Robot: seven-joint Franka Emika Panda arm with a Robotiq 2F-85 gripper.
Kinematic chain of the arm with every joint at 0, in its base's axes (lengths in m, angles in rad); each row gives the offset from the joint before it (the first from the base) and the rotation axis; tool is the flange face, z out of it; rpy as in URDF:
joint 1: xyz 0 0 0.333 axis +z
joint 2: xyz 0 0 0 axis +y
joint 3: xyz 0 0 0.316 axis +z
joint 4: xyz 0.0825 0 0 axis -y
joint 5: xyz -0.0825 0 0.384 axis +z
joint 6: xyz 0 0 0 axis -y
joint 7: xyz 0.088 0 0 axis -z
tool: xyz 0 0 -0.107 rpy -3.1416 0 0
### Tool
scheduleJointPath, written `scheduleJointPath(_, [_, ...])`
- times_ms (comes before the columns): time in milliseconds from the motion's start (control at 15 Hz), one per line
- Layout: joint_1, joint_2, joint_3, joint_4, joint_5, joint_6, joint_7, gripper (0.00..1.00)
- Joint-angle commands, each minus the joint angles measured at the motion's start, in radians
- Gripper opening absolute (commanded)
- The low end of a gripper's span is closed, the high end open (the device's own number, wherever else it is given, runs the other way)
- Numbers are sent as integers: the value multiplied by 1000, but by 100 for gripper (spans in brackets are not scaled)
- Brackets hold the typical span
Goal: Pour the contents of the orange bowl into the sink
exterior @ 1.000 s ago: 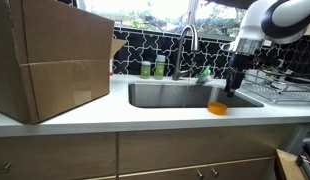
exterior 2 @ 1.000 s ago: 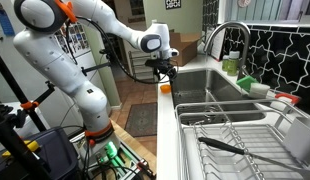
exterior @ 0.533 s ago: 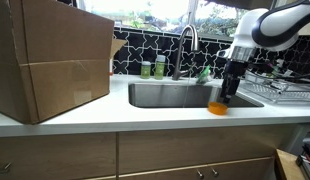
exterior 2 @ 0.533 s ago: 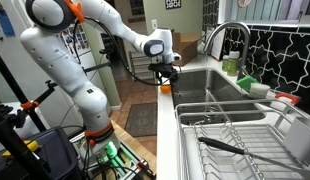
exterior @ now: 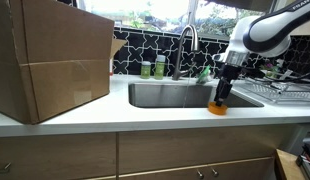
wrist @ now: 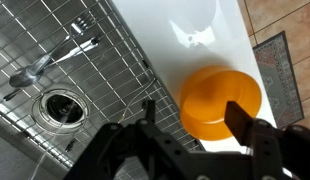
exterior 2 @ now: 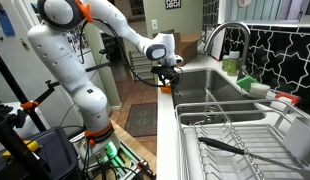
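The orange bowl (wrist: pixel 221 100) sits on the white countertop by the front edge of the sink (wrist: pixel 65 70); it also shows in both exterior views (exterior: pixel 218 108) (exterior 2: pixel 167 89). My gripper (wrist: pixel 195 115) is open and hangs just above the bowl, one finger on each side of its sink-side wall, not touching it. In an exterior view the gripper (exterior: pixel 223 97) is right over the bowl. The steel sink basin (exterior: pixel 170 95) has a wire grid and a drain on its floor. What lies inside the bowl is hidden.
A large cardboard box (exterior: pixel 50 60) stands on the counter. A gooseneck faucet (exterior: pixel 187 40), bottles and a green sponge stand behind the sink. A wire dish rack (exterior 2: pixel 245 135) holds a utensil beside the basin. A fork lies in the sink (wrist: pixel 50 62).
The gripper has come down and a little sideways towards the orange bowl, from well above it to just over it. The bowl has not moved.
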Motion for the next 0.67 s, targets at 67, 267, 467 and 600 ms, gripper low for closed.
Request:
scheduleJointPath(67, [-5,33,7,14,43,20,-40,59])
scheduleJointPath(267, [-7,40,11,17,52,18,-48,47])
scheduleJointPath(467, [-8,42,14,18,54,16,-50,27])
scheduleJointPath(600, [-9,43,15,18,55,14,-50,15])
